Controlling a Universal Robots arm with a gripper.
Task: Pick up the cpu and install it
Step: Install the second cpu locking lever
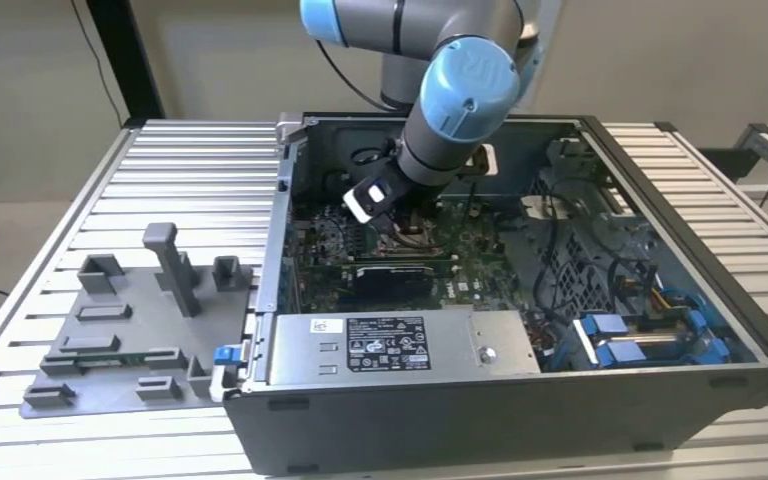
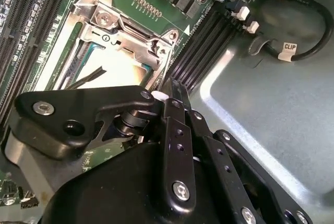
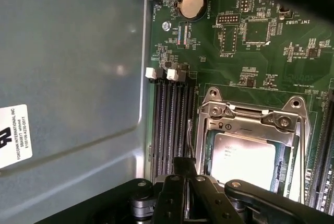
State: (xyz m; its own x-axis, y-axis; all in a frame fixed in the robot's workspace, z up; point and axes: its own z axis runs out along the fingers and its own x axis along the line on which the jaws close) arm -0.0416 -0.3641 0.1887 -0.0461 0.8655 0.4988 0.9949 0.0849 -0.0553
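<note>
The cpu (image 3: 242,159) is a pale silvery square lying flat in the motherboard socket, with the metal socket frame (image 3: 250,122) down over its edges. In the second wrist view the cpu (image 2: 112,72) shows as a bright patch under that frame (image 2: 130,28). My gripper (image 1: 408,230) hangs inside the open computer case (image 1: 704,375), just above the socket. In both wrist views its black linkage (image 3: 182,192) sits close over the socket's edge, beside a thin metal lever (image 3: 189,136). Nothing is seen held in it.
Black memory slots (image 3: 169,125) run beside the socket. A power supply (image 1: 398,345) fills the case front, and blue-clipped cables (image 1: 631,335) lie at the exterior view's right. A grey fixture plate with blocks (image 1: 131,335) stands on the table at the exterior view's left.
</note>
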